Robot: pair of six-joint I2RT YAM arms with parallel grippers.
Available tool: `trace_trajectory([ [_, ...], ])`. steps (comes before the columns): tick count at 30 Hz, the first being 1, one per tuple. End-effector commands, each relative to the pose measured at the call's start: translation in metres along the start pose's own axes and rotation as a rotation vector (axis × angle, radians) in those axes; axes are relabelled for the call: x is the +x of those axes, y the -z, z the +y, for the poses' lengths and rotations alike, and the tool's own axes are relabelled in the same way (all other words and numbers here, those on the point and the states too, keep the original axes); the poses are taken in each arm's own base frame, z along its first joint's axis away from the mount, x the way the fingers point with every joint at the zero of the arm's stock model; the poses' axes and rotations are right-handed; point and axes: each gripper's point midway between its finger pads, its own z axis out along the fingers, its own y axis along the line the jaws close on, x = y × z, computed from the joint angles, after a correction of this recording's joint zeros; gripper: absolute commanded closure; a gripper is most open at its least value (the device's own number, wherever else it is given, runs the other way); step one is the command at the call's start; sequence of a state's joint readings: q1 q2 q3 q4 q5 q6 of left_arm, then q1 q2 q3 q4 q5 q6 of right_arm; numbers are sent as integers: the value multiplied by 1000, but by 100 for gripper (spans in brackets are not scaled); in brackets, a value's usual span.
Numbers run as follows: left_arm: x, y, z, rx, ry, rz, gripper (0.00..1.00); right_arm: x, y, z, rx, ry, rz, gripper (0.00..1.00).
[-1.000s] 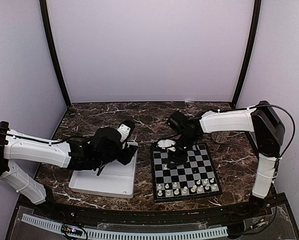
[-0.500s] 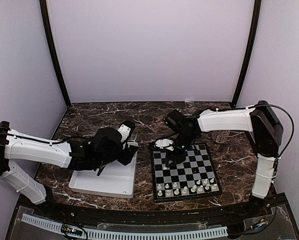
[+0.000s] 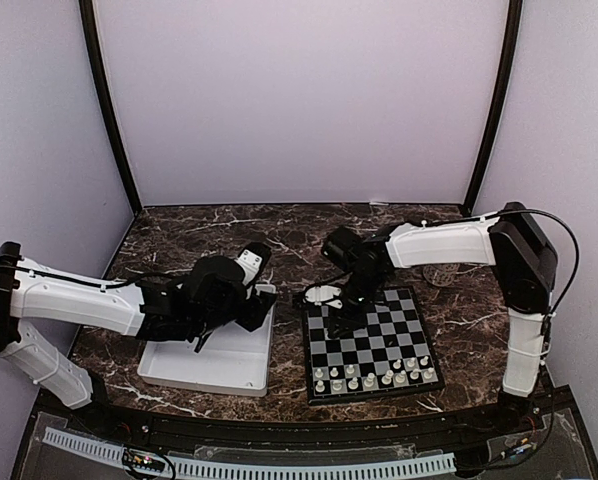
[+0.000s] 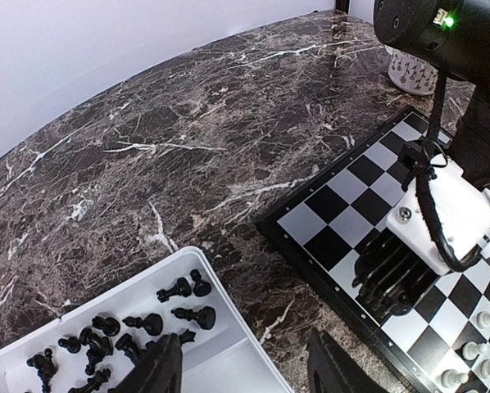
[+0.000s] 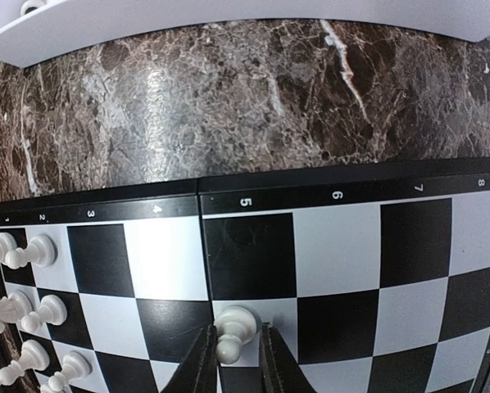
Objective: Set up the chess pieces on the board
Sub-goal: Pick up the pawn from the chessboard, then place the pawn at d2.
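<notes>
Right gripper (image 5: 235, 360): low over the left part of the board (image 5: 335, 237), toward its far side. Both fingers (image 5: 202, 364) are closing on the sides of one white pawn (image 5: 233, 329), but I do not have that pawn clamped yet. It sits over a pale square, one row in from the board's numbered left border. Whether its base touches the square, I cannot tell.

Other white pieces (image 3: 374, 377): two rows along the near edge of the board. In the wrist view they show as a cluster at the left.

Left gripper (image 4: 245, 368): jaws wide apart, nothing between them. It hangs over the far right corner of the white tray (image 4: 229, 344), which lies just left of the board with a strip of marble table (image 4: 188, 147) between them.

Black pieces (image 4: 138, 327): loose in the tray, most of them lying on their sides, bunched near its far wall.

A patterned mug (image 4: 409, 70) stands on the table beyond the board's far right corner.
</notes>
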State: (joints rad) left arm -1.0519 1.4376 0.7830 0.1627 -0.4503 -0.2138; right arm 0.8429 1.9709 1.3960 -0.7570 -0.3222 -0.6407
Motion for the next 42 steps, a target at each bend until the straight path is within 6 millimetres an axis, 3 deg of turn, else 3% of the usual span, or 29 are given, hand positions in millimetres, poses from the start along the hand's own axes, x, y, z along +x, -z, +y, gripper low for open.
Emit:
trace_trajectory([
  [1, -8, -2, -3, 10, 15, -13, 45, -13, 7, 1, -5, 14, -35, 87],
  [9, -11, -3, -3, 10, 8, -15, 45, -11, 20, 3, 25, 19, -28, 95],
  [15, -12, -1, -1, 1, 22, -15, 45, 23, 37, 18, 73, 14, 29, 97],
  [23, -6, -6, -3, 3, 53, -2, 45, 63, 48, 56, 11, -6, 71, 96],
  [33, 0, -8, -5, 15, 84, 9, 45, 68, 36, 79, -115, -8, 67, 95],
  [42, 2, -8, -2, -3, 80, 11, 45, 73, 24, 83, -128, -3, 95, 94],
])
